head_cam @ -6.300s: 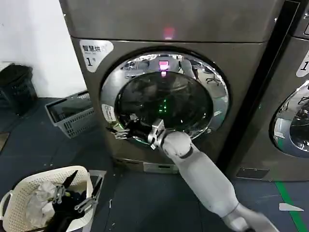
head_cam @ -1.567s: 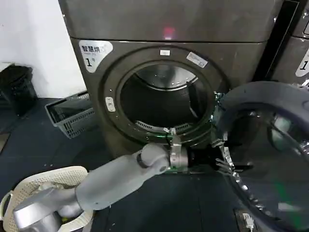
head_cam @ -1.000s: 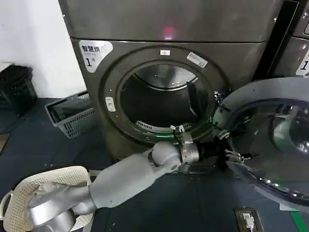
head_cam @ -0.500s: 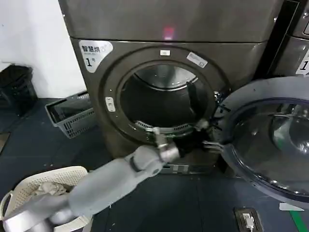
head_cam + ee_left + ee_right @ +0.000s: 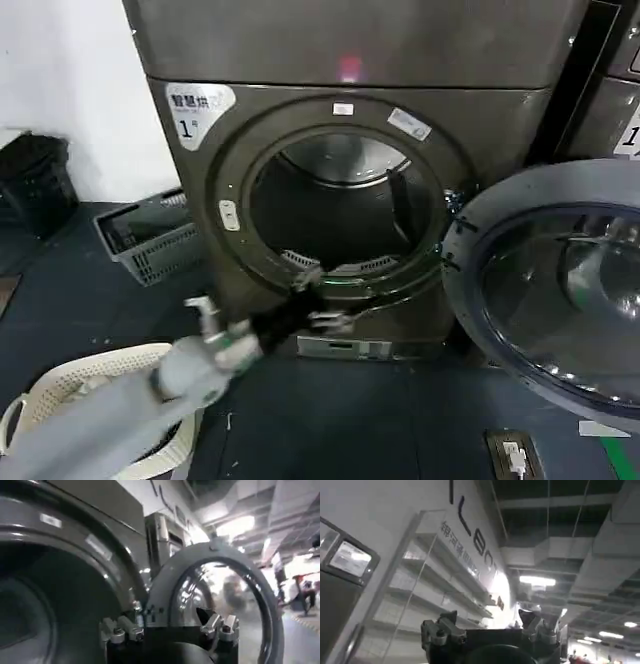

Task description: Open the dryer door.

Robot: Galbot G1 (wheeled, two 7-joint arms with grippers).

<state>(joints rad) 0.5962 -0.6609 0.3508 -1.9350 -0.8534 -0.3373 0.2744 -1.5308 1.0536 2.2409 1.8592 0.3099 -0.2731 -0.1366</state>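
1. The door (image 5: 555, 300) stands swung wide on its hinge, grey back facing out, well to the right of the left pincer (image 5: 315, 298) and apart from it. A second ago the pincer was at the door's near rim; now it is back in front of the drum's lower lip, and the door has stayed where it was left.
2. Six seconds ago the door was shut, with the right arm at its left rim; now the drum (image 5: 335, 215) is fully exposed above and behind the left pincer. By the look of it the task is as good as done, and what remains is to draw the arm clear.
3. The left pincer is spread and holds nothing; in the left wrist view its fingers (image 5: 117, 629) stand apart with the door (image 5: 220, 585) beyond them, untouched.
4. The right pincer (image 5: 490, 630) points up at the ceiling, also parted and empty, away from the work.
5. Edges to mind: the drum's lower lip lies just behind the left pincer, and the door's rim off to its right.
6. Open floor (image 5: 330, 420) lies below and in front of the pincer, the freest way out. A basket (image 5: 40, 420) sits under the arm's elbow side, and a crate (image 5: 145, 235) farther back, so the retreat is better kept high.
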